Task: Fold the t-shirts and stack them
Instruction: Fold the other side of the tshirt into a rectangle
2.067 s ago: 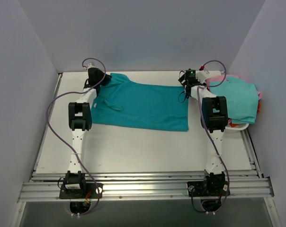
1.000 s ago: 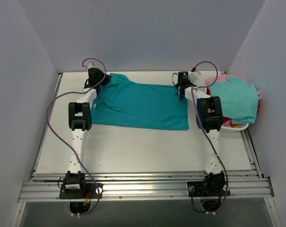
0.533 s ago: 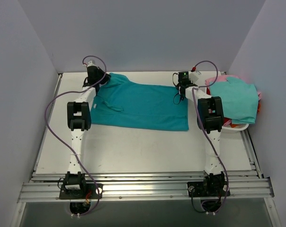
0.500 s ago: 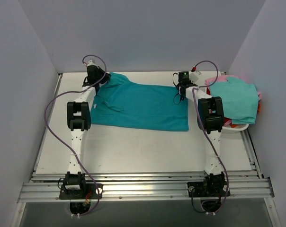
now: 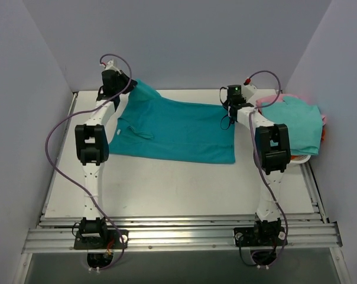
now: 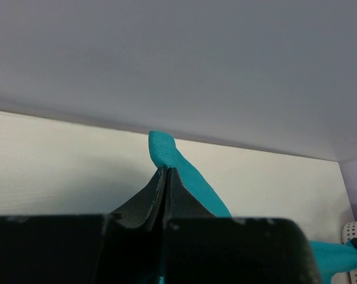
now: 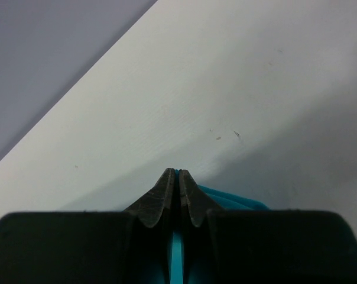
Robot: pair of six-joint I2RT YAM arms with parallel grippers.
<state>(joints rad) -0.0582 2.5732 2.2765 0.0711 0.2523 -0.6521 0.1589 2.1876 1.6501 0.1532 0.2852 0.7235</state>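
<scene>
Pale grey walls (image 5: 178, 41) are enclosing a white table (image 5: 166, 189), and the teal-blue t-shirt (image 5: 178, 133) is lying spread across its far half, collar end to the left and hem to the right. At the far left corner the left gripper (image 6: 165, 173) is pinching the shirt with its fingers pressed together, a small fold of teal poking out past the tips. The right gripper (image 7: 178, 174) is doing the same at the far right corner, with cloth showing in the thin slit between its fingers. To the right, just beside the hem, a white basket (image 5: 299, 158) is holding an aqua-green shirt (image 5: 297, 127) with a pink shirt (image 5: 270, 99) peeking out behind it.

This is looking like the start of a fold that brings the far edge over toward the near edge. To do it well, both arms should be travelling at the same height and pace, so the pinched edge is staying straight and lightly taut between them. Pulling the corners apart too hard is risking a slip, since each grip is taking only a little cloth. The far edge should be coming down square on the near edge, sleeve tucked inside, with the fingers letting go only once the cloth is resting flat.
</scene>
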